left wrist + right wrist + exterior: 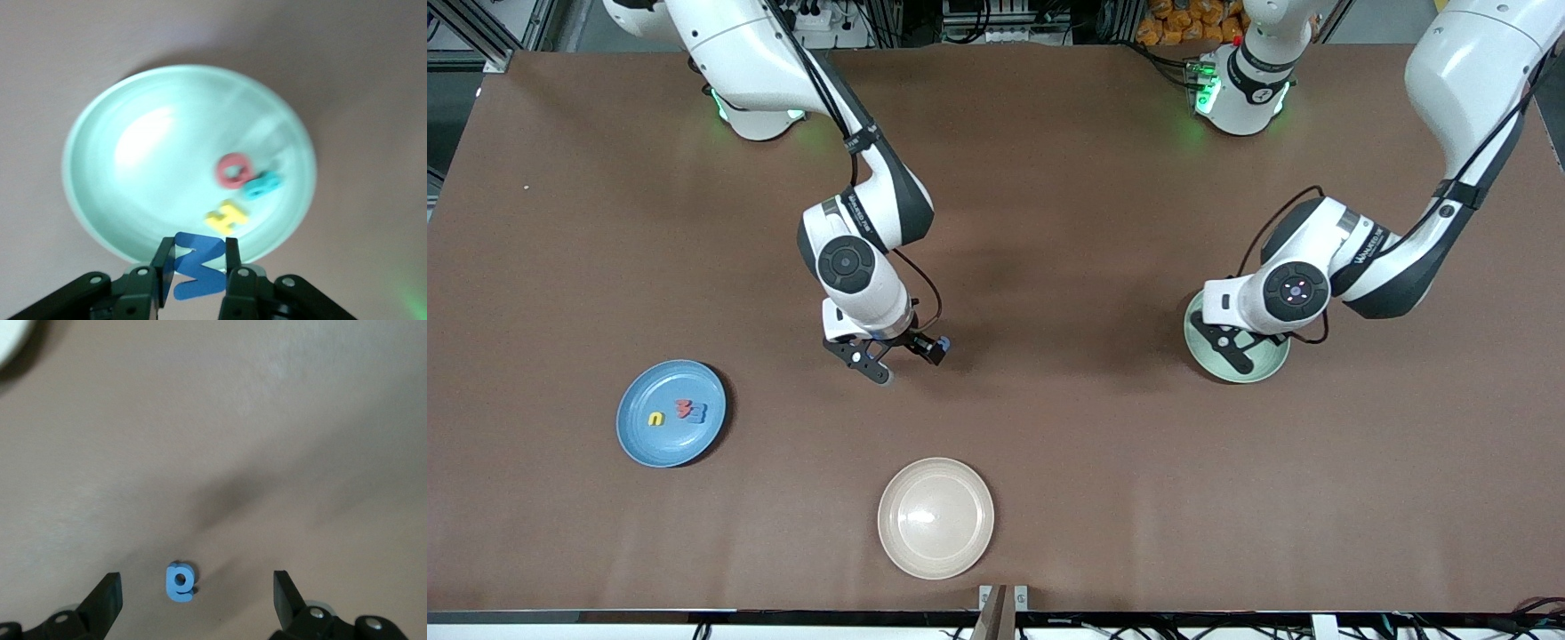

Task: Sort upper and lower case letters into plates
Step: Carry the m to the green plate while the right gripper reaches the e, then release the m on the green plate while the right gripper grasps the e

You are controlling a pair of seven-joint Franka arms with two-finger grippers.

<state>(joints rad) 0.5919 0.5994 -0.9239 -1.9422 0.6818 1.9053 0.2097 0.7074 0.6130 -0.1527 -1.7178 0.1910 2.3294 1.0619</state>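
Blue foam letter (180, 582) lies flat on the table straight below the wide-open, empty right gripper (197, 600), while the left gripper (197, 267) pinches a blue capital (198, 265) over the mint plate (93, 200).

Brown table (1049, 222), and three plates sit on it: a sky blue plate (640, 444) toward the right arm's end, a cream plate (935, 551) nearest the front camera, a mint green plate (1267, 360) toward the left arm's end. One small blue letter (179, 582) lies on the bare tabletop mid-table
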